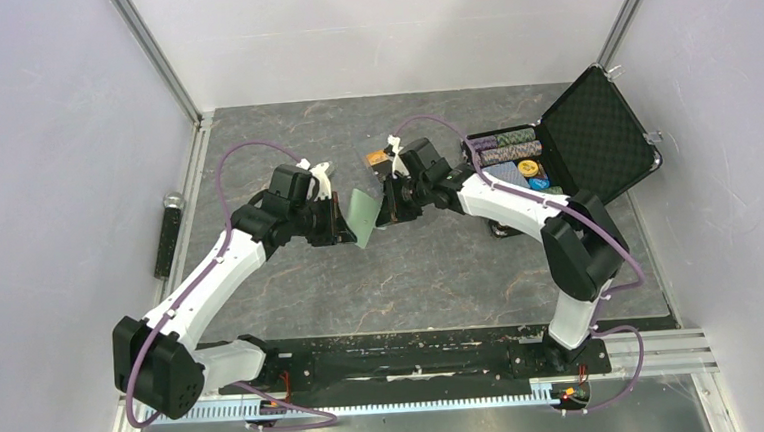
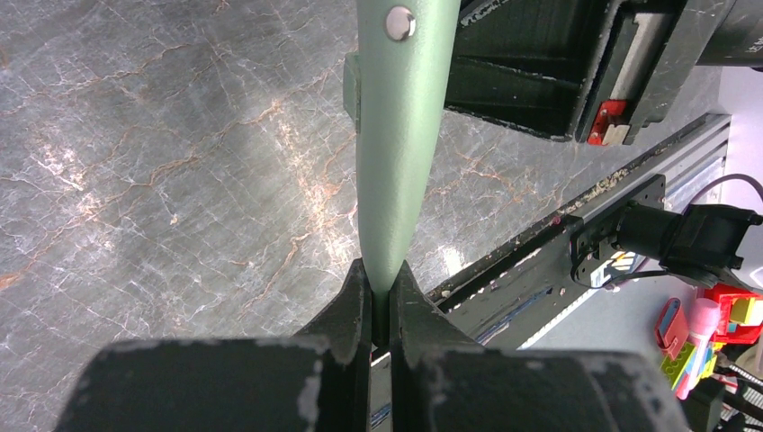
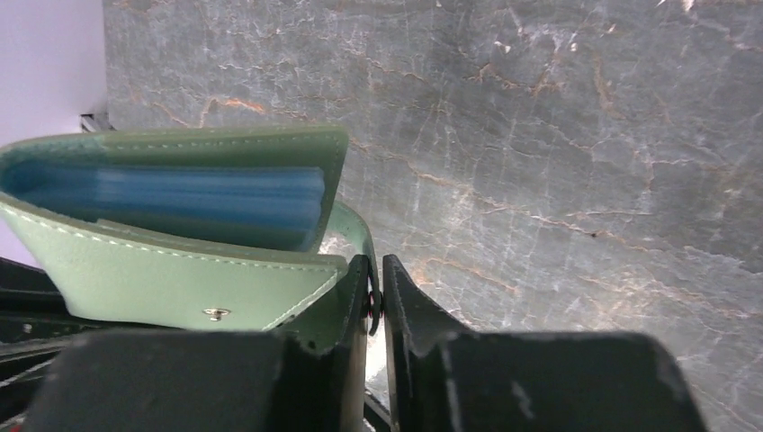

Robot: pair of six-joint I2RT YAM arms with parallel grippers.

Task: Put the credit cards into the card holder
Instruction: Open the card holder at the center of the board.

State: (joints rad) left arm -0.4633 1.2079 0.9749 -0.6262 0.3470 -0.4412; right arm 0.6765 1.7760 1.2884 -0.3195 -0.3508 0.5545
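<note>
Peering into the card holder (image 3: 171, 270), only right wrist shows blue pockets (image 3: 180, 193).

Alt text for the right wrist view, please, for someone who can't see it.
The right gripper pinches the snap tab of a pale green card holder, which gapes slightly open at left, showing its light blue inner pockets. Behind lies the dark veined table.

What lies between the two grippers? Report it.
The pale green card holder, clamped by the left gripper and pinched by the right gripper; top view shows it.
</note>
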